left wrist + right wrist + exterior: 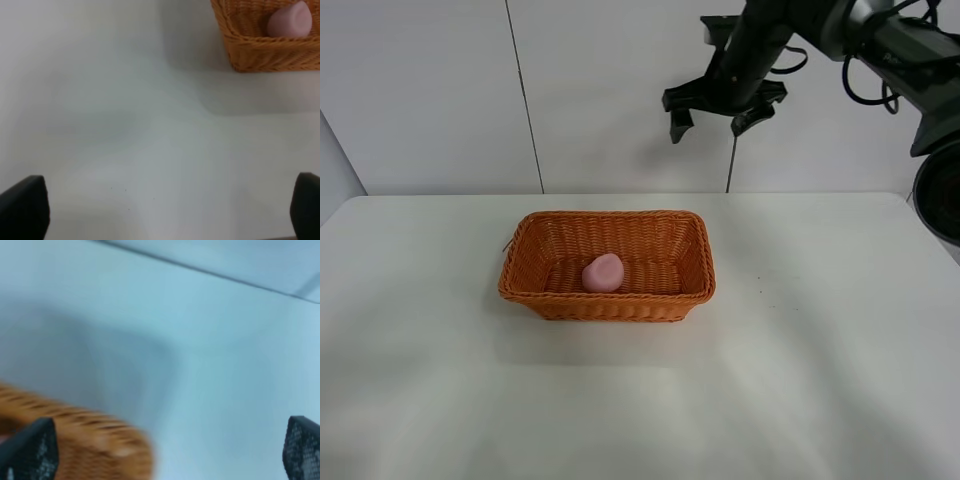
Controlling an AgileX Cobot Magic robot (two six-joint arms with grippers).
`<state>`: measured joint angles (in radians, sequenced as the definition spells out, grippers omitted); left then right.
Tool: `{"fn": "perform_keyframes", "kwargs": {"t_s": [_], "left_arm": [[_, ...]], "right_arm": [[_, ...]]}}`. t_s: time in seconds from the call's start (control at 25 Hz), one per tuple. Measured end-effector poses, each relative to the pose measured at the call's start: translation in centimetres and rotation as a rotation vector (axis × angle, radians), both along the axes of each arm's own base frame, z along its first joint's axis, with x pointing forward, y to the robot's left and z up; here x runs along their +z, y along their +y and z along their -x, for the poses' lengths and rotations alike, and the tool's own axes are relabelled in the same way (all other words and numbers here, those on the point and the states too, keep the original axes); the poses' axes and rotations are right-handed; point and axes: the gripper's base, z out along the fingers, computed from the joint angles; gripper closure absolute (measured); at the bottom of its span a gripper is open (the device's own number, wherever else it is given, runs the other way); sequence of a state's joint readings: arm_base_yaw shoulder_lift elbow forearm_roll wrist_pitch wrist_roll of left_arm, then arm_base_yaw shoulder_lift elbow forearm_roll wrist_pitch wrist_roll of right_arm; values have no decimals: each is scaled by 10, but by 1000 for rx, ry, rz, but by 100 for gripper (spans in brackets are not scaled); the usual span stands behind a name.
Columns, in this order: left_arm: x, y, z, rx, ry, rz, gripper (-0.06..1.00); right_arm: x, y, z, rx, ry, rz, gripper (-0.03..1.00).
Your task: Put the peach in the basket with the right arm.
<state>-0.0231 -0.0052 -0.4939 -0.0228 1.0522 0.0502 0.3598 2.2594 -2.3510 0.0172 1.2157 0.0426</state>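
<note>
**A:** What took up most of the scene?

**B:** A white worktop (800,380), smooth and matte with a few faint specks. Behind it stood a pale wall (420,90) of flat panels, split by two thin dark seams (525,100).

**A:** And the robot?

**B:** The right arm (880,40) was black, with thick rounded links. It hung in front of the wall, high above the worktop and up to the right of the basket.

**A:** Describe the basket.

**B:** The basket (610,216) was a shallow rectangle of orange-brown wicker, tightly woven, with sloping sides and a braided rim. It sat flat near the middle of the worktop.

**A:** The grippers?

**B:** The right gripper (711,127) pointed downward with its two black fingers (677,128) spread apart, released with nothing between them. Its wrist view was blurred, though the fingers showed a meshed surface there. The left gripper (164,207) was also spread wide over bare worktop and held nothing. A corner of the basket lay well ahead of it.

**A:** Where was the peach?

**B:** The peach (603,272) lay inside the basket on the woven floor, a little left of centre. It was a small pale-pink lump, smooth and matte, rounded with a slight point.
</note>
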Motion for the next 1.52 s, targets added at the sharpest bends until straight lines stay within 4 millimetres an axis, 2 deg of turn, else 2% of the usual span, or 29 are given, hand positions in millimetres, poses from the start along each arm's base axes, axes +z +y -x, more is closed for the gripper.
{"fn": "perform_keyframes", "kwargs": {"t_s": [0.24,0.4,0.48,0.68,0.84,1.04,1.2,1.36,1.48,1.52], "left_arm": [[0,0,0,0,0,0,-4],[0,0,0,0,0,0,-4],[0,0,0,0,0,0,-4],[0,0,0,0,0,0,-4],[0,0,0,0,0,0,-4],[0,0,0,0,0,0,-4],[0,0,0,0,0,0,-4],[0,0,0,0,0,0,-4],[0,0,0,0,0,0,-4],[0,0,0,0,0,0,-4]], "right_arm": [[0,-100,-27,-209,-1,3,27],[0,-142,-31,-292,-1,5,27],[0,-148,-32,-306,-2,8,27],[-6,-145,-29,-291,24,12,27],[-9,-144,-16,-279,73,25,27],[12,-147,21,-273,102,34,27],[20,-150,68,-273,156,45,27],[15,-154,130,-271,236,60,27],[15,-158,191,-270,260,65,27],[9,-159,210,-270,280,69,27]]}}
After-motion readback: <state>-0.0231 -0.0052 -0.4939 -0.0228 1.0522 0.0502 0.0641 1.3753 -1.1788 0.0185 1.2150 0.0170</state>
